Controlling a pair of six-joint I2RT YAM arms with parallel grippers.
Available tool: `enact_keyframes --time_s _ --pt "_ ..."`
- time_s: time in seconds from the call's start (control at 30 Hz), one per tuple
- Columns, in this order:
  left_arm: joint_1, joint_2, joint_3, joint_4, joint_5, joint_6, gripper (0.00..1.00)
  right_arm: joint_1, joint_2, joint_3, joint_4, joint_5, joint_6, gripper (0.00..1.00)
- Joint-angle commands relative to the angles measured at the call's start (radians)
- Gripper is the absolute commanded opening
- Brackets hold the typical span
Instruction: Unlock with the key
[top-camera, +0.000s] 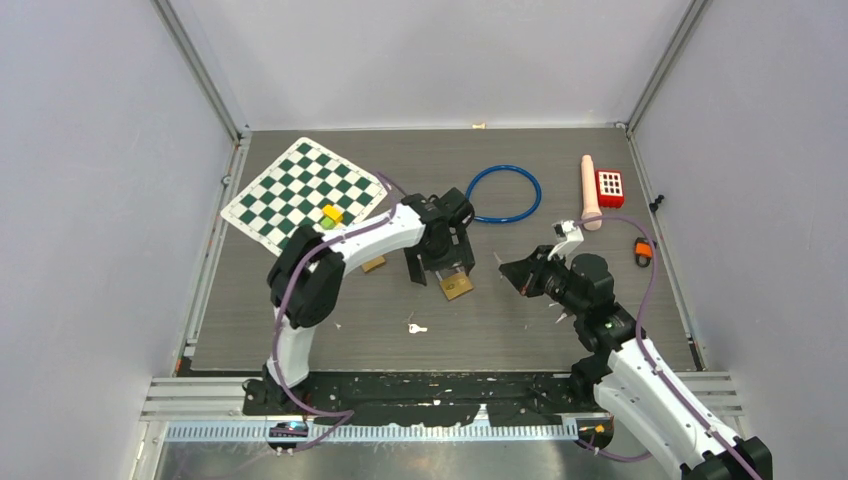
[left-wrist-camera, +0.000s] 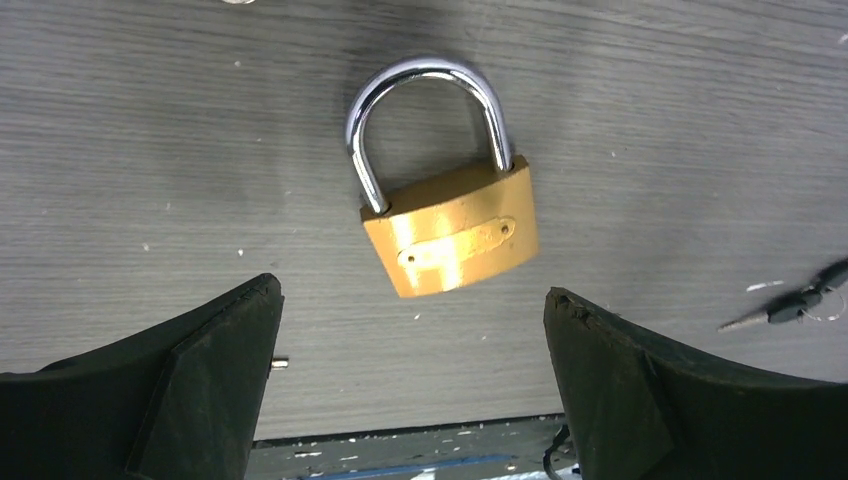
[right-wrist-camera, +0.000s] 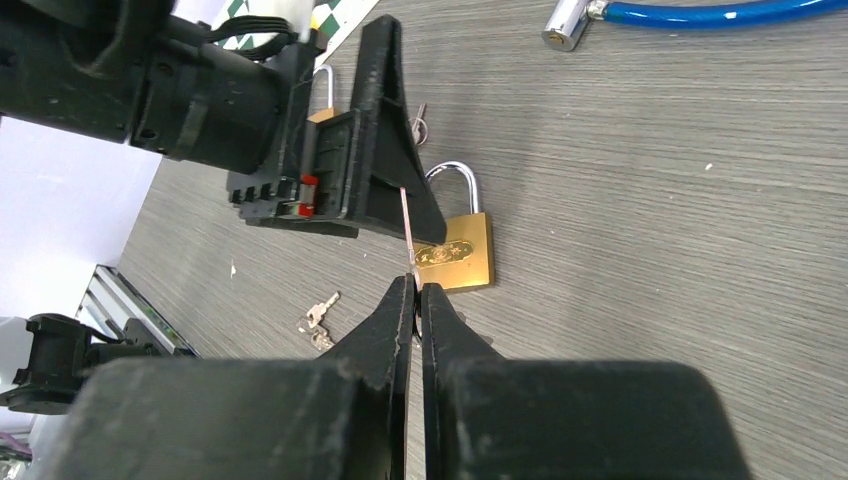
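Left jaws spread wide, pointing down over brass padlock (left-wrist-camera: 455, 235), right jaws level, pinching thin key (right-wrist-camera: 406, 225)

Two brass padlocks (top-camera: 457, 288), one chessboard (top-camera: 303, 192), one blue cable loop (top-camera: 503, 221).

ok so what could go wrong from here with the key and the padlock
The padlock lies loose and flat on the table, and the left claw hangs open over it, gripping nothing: a push from the key could just slide it.
The right claw pinches the thin key at its very tips, so it may twist or slip on contact.
The left claw's finger sits right by the key: possible collision.
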Motion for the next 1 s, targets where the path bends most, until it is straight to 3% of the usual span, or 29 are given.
enact_keyframes --time_s 0.0,0.47,0.73,0.97 --pt "-0.015 0.066 0.106 -0.042 -0.010 -0.029 0.99 -0.003 -0.021 -0.008 0.012 0.027 -0.021 0.05" --pt "-0.032 0.221 0.179 -0.042 -0.045 -0.042 0.96 -0.003 -0.012 -0.011 0.012 0.018 -0.011 0.05" --pt "-0.028 0.229 0.139 -0.060 -0.086 -0.070 0.82 -0.003 -0.007 -0.013 0.011 0.002 -0.012 0.05" --pt "-0.024 0.273 0.231 -0.234 -0.146 -0.069 0.80 -0.003 0.007 -0.015 0.021 -0.014 -0.013 0.05"
